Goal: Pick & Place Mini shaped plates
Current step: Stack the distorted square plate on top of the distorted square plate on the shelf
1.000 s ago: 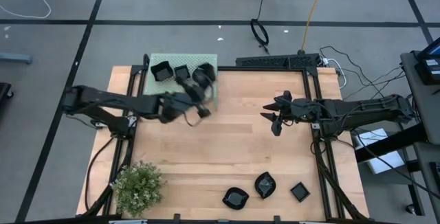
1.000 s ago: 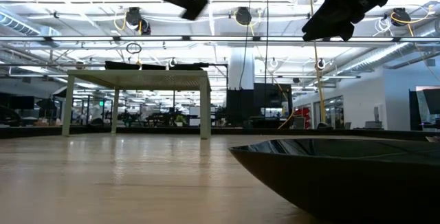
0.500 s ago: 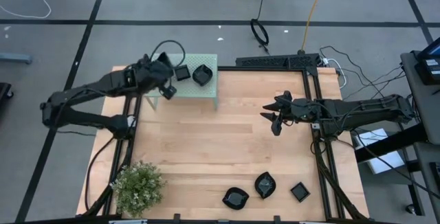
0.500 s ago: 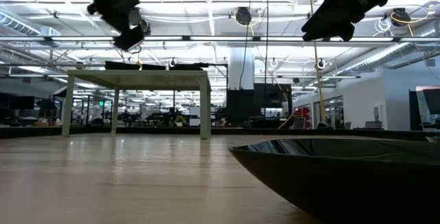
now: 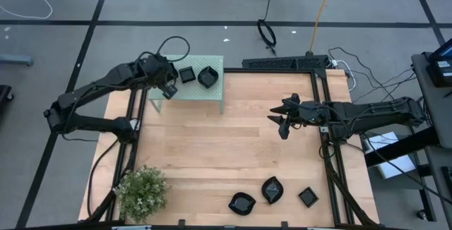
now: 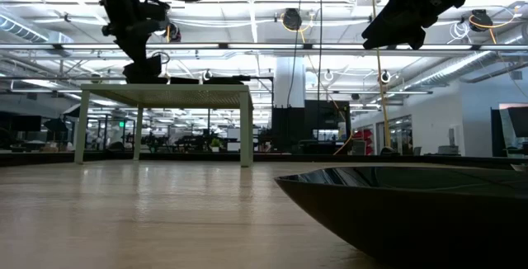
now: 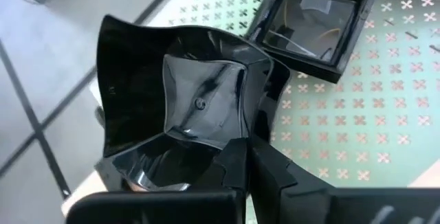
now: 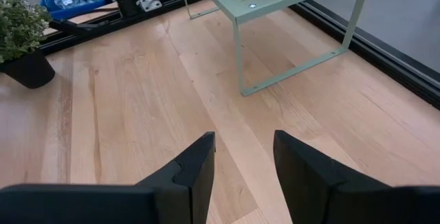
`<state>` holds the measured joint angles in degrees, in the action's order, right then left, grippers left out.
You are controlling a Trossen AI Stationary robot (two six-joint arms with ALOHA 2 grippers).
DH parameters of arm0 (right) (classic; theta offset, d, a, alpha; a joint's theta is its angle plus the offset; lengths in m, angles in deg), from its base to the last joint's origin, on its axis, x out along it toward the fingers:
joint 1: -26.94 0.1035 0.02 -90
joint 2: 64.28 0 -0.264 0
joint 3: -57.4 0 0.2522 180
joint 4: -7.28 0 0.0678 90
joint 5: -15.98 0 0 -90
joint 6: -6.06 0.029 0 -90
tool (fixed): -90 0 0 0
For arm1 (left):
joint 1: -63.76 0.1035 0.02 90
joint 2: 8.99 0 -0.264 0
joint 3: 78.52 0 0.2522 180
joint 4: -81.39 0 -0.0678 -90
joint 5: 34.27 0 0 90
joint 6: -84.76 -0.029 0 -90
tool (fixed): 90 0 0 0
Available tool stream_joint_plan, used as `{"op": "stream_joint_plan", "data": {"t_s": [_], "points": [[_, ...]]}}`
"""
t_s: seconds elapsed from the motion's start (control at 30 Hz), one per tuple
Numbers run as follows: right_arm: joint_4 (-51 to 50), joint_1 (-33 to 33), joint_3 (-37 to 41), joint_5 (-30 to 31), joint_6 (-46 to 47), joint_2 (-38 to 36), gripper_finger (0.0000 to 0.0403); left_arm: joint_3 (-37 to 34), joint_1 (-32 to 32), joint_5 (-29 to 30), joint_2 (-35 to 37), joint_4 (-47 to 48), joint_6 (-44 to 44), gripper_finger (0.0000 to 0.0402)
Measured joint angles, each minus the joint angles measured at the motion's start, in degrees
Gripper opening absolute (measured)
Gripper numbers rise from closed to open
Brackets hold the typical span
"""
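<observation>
the left end effector (image 7: 240, 159) is shut and empty over a plate (image 7: 199, 107) on the green stand (image 5: 212, 92); next it should open and lower. the right end effector (image 8: 244, 159) waits, fingers apart.

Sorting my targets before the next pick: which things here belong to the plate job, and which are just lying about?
Job:
- three plates on the stand
- three plates at the table's near edge
- green stand

Lying about:
- potted plant

plates (image 7: 199, 107): glossy black | stand (image 7: 357, 107): pale green, cross-perforated | table (image 5: 233, 159): light wood
</observation>
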<state>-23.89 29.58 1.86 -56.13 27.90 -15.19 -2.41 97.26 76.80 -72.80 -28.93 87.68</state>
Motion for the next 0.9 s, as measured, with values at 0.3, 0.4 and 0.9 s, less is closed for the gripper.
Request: {"op": "stream_joint_plan", "data": {"t_s": [0.3,0.4,0.9], "points": [[0.0,0.0,0.0,0.0,0.0,0.0,0.0137,0.0,0.3,0.5,-1.7,-1.9,-1.8,0.0020],[0.0,0.0,0.0,0.0,0.0,0.0,0.0137,0.0,0.3,3.0,-1.8,-2.6,-1.6,0.0021],[-0.1,0.0,0.0,0.0,-0.5,0.0,0.0137,0.0,-0.6,2.9,-1.5,-2.6,-0.8,0.0125]]}}
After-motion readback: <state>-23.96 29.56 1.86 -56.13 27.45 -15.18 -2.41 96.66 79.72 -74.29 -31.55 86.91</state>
